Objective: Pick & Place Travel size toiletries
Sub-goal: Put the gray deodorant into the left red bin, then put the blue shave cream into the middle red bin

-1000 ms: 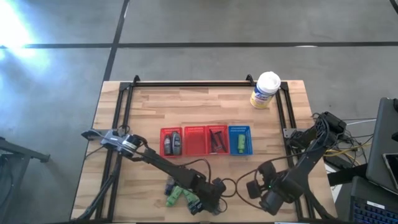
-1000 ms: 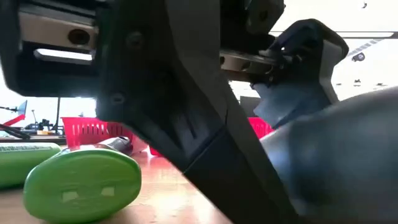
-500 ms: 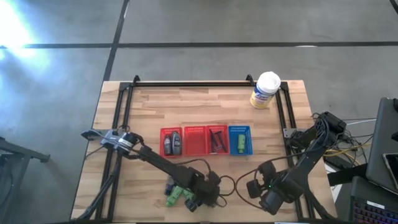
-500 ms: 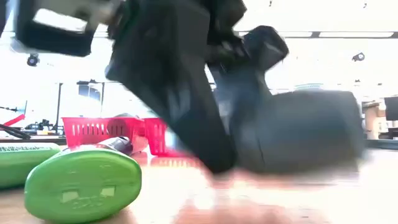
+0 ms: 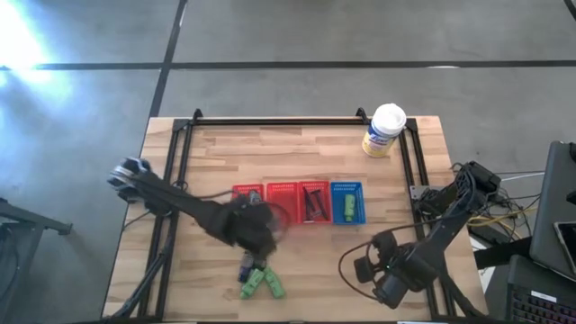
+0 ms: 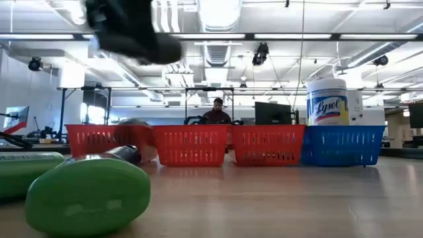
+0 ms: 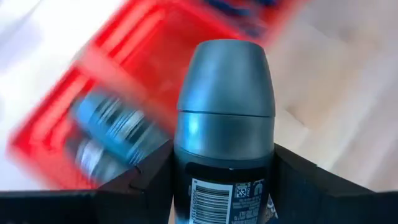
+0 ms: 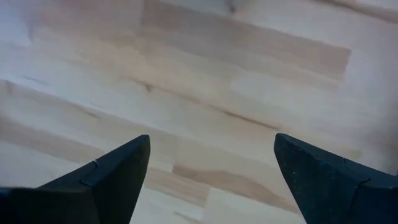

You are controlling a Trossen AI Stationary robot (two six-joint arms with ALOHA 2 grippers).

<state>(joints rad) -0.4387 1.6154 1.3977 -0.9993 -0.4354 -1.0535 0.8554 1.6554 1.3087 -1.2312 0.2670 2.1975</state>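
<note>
Pale wooden tabletop (image 5: 297,153). A grey oval hard-plastic bottle (image 7: 224,134) is clamped low by the left gripper (image 5: 247,225) near the red mesh basket (image 5: 248,205); judged light, rigid, slippery. Right gripper (image 8: 211,180) spread, empty.

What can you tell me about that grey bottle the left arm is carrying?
The grey bottle has a rounded, matte grey cap with a seam below it, above a darker body bearing a label with a barcode. It looks like plastic. The left pincer grips its lower body with a dark finger on each side, cap pointing forward, off the table. In the left wrist view it faces a red basket with similar bottles inside. From overhead the pincer is blurred, near the leftmost red basket.
</note>
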